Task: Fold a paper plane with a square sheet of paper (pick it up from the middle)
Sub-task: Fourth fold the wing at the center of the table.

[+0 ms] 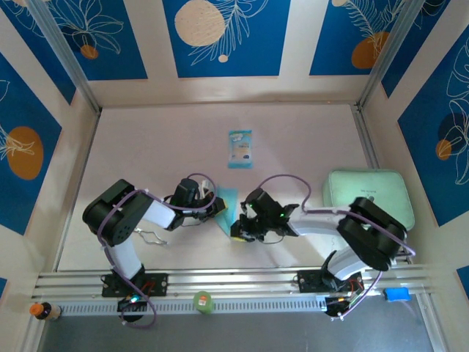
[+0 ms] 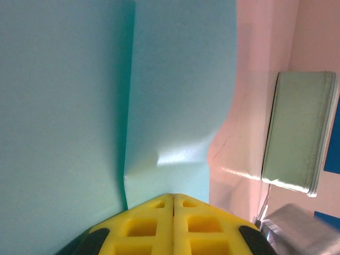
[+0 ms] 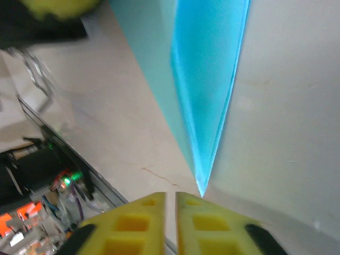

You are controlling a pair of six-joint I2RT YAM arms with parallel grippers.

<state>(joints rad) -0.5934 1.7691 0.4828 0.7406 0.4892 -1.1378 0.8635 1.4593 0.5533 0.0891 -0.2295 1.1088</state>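
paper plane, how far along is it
Done: the light-blue paper already carries a long crease and narrows to a layered point in the right wrist view. In hand: the left end effector is shut on one edge, while the right end effector sits slightly open at the point, holding nothing. Left: it does not look like a finished dart; wing folds likely remain.

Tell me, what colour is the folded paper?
Light blue, like cyan. The paper shows best in the left wrist view.

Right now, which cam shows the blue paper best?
Left wrist: paper close up, crease clear, pinched in the left gripper. Right wrist shows its pointed end; top external, a small sliver between the arms.
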